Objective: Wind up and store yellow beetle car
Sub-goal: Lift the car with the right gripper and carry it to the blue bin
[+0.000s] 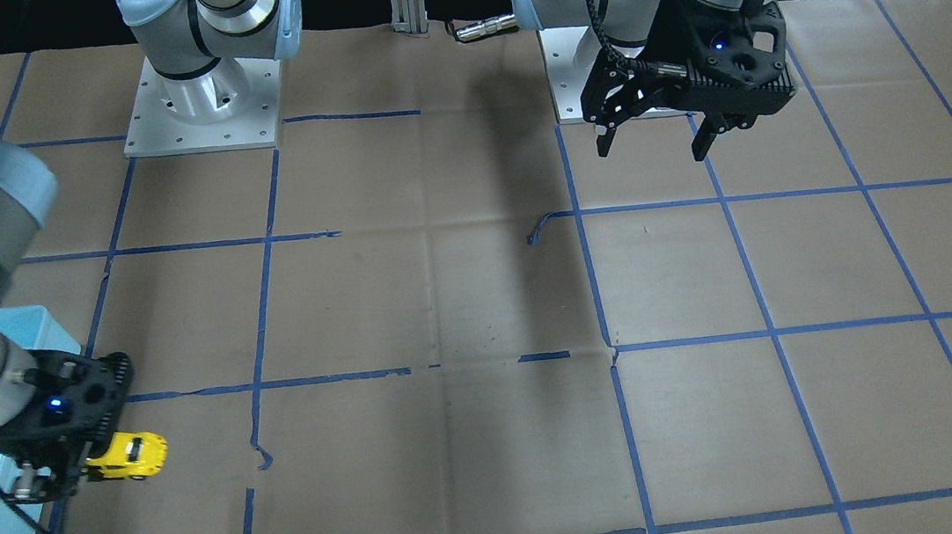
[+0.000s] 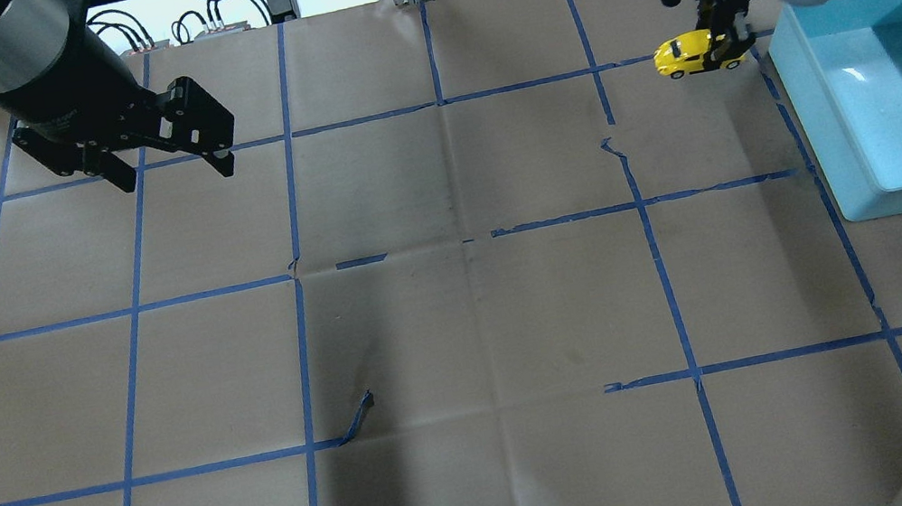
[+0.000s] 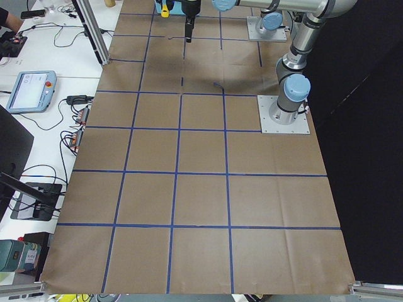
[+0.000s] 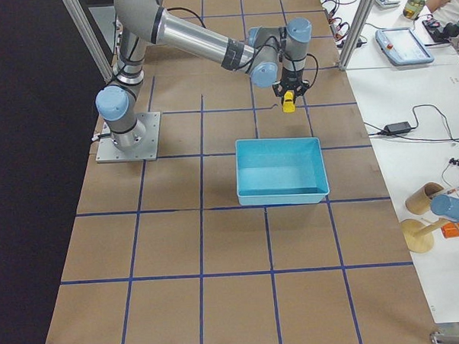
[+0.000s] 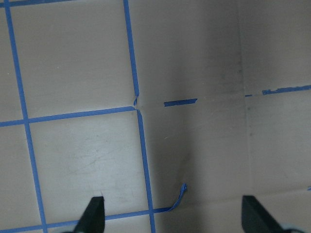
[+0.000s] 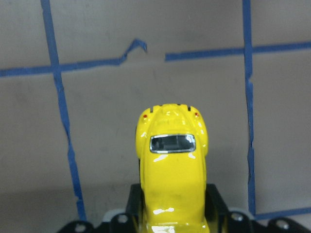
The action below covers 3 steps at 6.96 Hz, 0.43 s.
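Note:
The yellow beetle car (image 2: 691, 54) is held at one end between the fingers of my right gripper (image 2: 724, 50), which is shut on it low over the table, just off the far left corner of the blue bin. In the right wrist view the car (image 6: 171, 160) points away from the camera, with a finger (image 6: 132, 204) on either side of it. It also shows in the front view (image 1: 131, 454) and the right-side view (image 4: 288, 102). My left gripper (image 2: 170, 164) hangs open and empty above the far left of the table, its fingertips (image 5: 95, 209) wide apart.
An empty light blue bin (image 2: 804, 104) stands at the table's right edge, just right of the car; it also shows in the right-side view (image 4: 280, 193). The brown paper table cover (image 2: 460, 306) carries a blue tape grid with a few peeled ends.

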Motion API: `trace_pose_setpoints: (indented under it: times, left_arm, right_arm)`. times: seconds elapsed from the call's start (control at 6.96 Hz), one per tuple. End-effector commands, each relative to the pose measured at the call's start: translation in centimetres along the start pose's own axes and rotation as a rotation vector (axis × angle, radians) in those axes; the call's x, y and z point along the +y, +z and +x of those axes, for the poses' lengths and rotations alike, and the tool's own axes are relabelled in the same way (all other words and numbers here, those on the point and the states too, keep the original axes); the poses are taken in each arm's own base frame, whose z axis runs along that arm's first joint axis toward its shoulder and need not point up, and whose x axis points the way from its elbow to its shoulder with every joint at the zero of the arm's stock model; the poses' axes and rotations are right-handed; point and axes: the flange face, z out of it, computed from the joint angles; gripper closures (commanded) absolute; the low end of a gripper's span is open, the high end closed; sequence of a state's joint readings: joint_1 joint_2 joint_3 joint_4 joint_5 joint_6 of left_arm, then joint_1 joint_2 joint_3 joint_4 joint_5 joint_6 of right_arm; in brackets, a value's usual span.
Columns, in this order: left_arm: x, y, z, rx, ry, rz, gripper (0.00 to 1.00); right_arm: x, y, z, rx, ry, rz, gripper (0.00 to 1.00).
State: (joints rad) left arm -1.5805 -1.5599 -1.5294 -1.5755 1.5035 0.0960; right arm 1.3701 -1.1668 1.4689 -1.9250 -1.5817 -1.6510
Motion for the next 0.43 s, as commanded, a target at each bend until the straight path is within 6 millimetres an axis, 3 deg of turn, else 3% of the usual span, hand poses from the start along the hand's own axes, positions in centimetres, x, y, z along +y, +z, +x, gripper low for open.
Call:
trace_pose_setpoints:
  times: [0.0,0.29]
  left_arm:
    - [0.0,0.0,0.1,0.000,0.002,0.000,0.01]
    - [0.2,-0.2,0.1,-0.006,0.004,0.004,0.01]
  right_arm:
    - [12.2,-4.1,-2.2,-0.032,0.046,-0.005,0.75]
    - [21.3,-0.5,-4.1,-0.079,-0.001,0.023,0.75]
